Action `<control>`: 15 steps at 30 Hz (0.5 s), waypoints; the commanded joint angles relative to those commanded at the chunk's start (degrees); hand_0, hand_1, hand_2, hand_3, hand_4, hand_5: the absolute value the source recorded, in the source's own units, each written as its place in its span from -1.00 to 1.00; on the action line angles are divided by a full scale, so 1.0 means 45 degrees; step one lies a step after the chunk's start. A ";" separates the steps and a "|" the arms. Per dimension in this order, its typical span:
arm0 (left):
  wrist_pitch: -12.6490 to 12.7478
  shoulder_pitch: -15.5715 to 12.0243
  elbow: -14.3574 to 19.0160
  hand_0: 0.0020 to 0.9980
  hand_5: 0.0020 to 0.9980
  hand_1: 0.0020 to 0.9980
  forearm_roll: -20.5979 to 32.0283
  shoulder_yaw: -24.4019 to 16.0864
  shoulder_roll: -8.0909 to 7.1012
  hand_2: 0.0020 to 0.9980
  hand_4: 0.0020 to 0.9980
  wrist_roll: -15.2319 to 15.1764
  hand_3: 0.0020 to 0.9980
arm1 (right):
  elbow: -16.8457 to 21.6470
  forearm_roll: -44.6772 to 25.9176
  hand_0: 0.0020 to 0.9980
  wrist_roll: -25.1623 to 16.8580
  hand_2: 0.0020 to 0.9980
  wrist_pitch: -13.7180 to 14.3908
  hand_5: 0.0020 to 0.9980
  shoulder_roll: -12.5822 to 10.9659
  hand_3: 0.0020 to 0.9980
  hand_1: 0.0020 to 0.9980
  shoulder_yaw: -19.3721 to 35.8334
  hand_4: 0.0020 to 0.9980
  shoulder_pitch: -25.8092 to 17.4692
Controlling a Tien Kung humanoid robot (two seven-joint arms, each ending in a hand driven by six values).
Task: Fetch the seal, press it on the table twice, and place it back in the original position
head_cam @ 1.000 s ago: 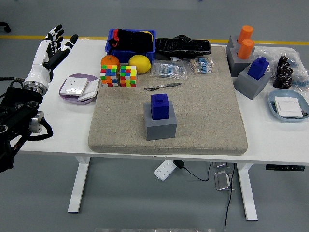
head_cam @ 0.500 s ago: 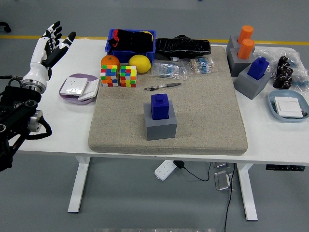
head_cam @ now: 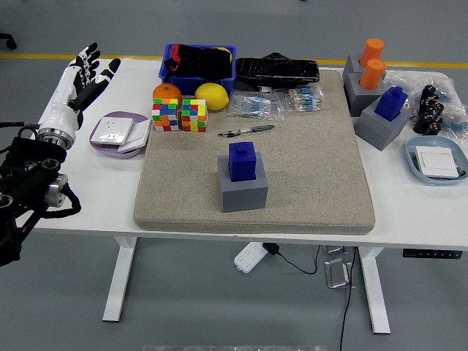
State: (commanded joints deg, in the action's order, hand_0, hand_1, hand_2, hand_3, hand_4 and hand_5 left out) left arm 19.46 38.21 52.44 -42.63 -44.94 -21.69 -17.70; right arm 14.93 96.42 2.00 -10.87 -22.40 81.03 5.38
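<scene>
A blue seal [head_cam: 242,160] stands upright in a grey block holder [head_cam: 243,188] at the middle of the beige mat [head_cam: 314,175]. My left hand [head_cam: 86,73] is raised over the table's far left edge, well left of the seal, its fingers spread and holding nothing. The black left arm [head_cam: 29,183] comes in from the lower left. The right arm is out of view.
A second blue seal [head_cam: 391,103] in a grey holder and two orange seals [head_cam: 371,64] stand at the right. Two colour cubes [head_cam: 180,115], an orange, a lemon, a blue bin [head_cam: 197,67], a pen [head_cam: 246,131], a purple dish [head_cam: 117,133] and a blue dish [head_cam: 437,159] surround the mat.
My left hand has drifted slightly right and down, toward the table, with fingers still spread. Nothing on the table has moved.
</scene>
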 joint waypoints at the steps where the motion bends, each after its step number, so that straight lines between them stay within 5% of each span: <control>1: -0.0003 -0.0011 0.0018 1.00 0.24 0.99 -0.0007 -0.0007 -0.0008 0.96 0.73 0.0003 0.97 | -0.0003 0.0026 0.57 -0.0001 0.36 0.0002 0.09 0.0005 0.28 0.40 0.0034 0.52 -0.0009; 15: -0.0088 -0.0024 0.0119 1.00 0.23 0.99 -0.0057 -0.0054 -0.0076 0.96 0.71 0.0038 0.96 | 0.0016 0.0135 0.57 -0.0029 0.37 0.0007 0.09 -0.0070 0.28 0.40 -0.0117 0.52 0.0021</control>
State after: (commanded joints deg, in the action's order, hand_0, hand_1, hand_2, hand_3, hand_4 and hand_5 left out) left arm 19.06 38.10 52.98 -42.89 -45.18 -22.03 -17.52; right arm 15.00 97.02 1.87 -10.84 -22.72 80.50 5.47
